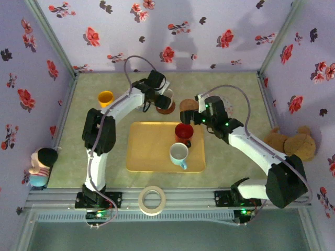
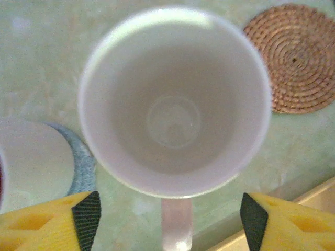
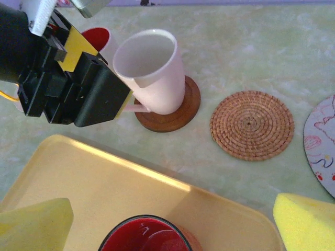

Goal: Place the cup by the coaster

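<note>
The left gripper (image 2: 170, 222) has its fingers wide apart. The handle (image 2: 176, 232) of the white cup (image 2: 175, 104) is between them, and as far as I can see they do not touch it. The cup sits on the wooden coaster (image 3: 180, 112) and leans a little in the right wrist view. The woven coaster (image 3: 252, 124) lies near. The right gripper (image 3: 171, 225) is spread too, holding nothing, above the tray (image 3: 104, 183). I judge the placing nearly done; only drawing the left arm away is left.
</note>
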`<state>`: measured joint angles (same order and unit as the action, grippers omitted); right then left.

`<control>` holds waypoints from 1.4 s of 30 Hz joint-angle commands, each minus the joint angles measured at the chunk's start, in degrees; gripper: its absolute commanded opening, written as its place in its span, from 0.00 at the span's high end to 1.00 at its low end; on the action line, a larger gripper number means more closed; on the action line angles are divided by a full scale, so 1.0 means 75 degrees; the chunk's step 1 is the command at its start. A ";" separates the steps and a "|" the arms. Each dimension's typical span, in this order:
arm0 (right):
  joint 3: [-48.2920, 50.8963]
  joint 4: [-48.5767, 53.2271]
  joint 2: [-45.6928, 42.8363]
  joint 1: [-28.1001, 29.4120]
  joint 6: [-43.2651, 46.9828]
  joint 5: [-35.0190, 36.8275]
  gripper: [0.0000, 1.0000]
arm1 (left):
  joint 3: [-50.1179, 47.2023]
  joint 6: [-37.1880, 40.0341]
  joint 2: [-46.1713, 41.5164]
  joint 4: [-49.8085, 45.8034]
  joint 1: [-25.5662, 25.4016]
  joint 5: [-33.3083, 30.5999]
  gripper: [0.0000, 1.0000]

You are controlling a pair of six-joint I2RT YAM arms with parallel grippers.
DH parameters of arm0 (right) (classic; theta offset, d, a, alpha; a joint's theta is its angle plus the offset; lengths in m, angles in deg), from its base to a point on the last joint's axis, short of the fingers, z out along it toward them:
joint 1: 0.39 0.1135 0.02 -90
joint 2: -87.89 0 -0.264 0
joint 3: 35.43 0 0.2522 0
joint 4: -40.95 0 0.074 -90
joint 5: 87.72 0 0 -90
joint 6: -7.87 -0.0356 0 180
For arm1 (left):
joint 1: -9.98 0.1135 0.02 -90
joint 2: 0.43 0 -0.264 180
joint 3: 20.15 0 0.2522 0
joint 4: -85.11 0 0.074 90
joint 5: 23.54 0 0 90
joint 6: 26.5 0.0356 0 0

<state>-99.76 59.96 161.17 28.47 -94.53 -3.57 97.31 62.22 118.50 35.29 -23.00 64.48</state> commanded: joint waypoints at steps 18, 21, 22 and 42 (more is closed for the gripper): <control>-0.1166 0.3835 -0.1629 0.0248 0.1443 -0.0731 0.01 | -0.2127 -0.0017 -0.3663 0.0903 -0.0057 0.1036 0.00; -0.1134 0.4147 -0.1791 0.0475 0.1484 -0.0663 0.01 | -0.2722 0.0043 -0.4227 0.1027 -0.0057 0.1336 0.00; -0.1126 0.4238 -0.1822 0.0532 0.1469 -0.0651 0.01 | -0.2898 0.0082 -0.4375 0.1044 -0.0057 0.1412 0.00; -0.0666 0.5767 -0.2255 0.2660 0.0464 0.0439 0.10 | -0.6070 0.0754 -0.7148 0.1144 -0.0141 0.3170 0.00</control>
<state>-105.55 101.19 144.41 46.48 -88.78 -3.22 53.69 65.74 67.29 42.64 -23.45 84.39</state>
